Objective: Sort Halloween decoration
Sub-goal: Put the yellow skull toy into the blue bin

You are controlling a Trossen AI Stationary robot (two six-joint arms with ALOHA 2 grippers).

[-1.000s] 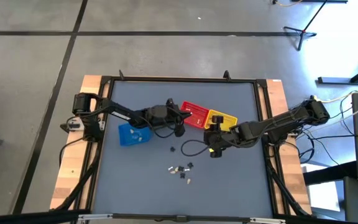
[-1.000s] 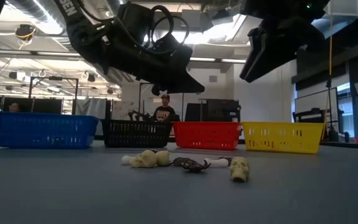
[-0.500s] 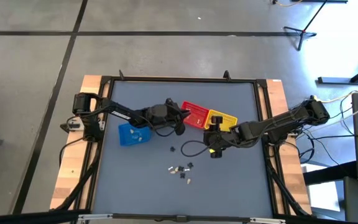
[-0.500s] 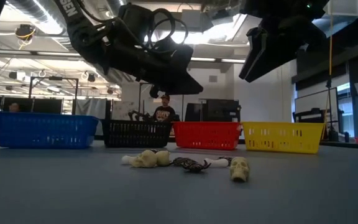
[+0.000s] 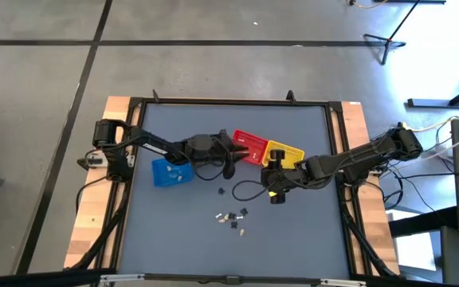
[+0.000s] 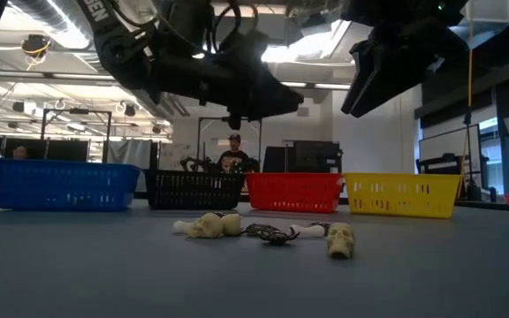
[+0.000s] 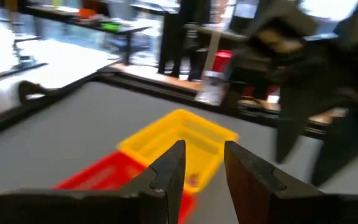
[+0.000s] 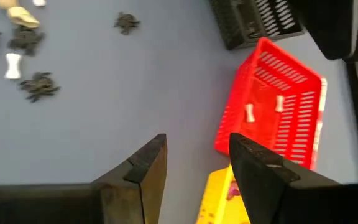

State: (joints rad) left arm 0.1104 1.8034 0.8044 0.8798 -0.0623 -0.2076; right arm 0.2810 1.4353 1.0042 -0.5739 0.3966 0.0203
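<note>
Four baskets (one row); two claws parted.

The whole grey table is seen from overhead, crossed level at tabletop height, while the red plastic basket is shared by all views.

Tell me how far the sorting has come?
Partly done. Two white bones lie in the red basket. Both grippers, left and right, are open and empty above the baskets. A cluster of trinkets and one dark piece remain on the table.
</note>
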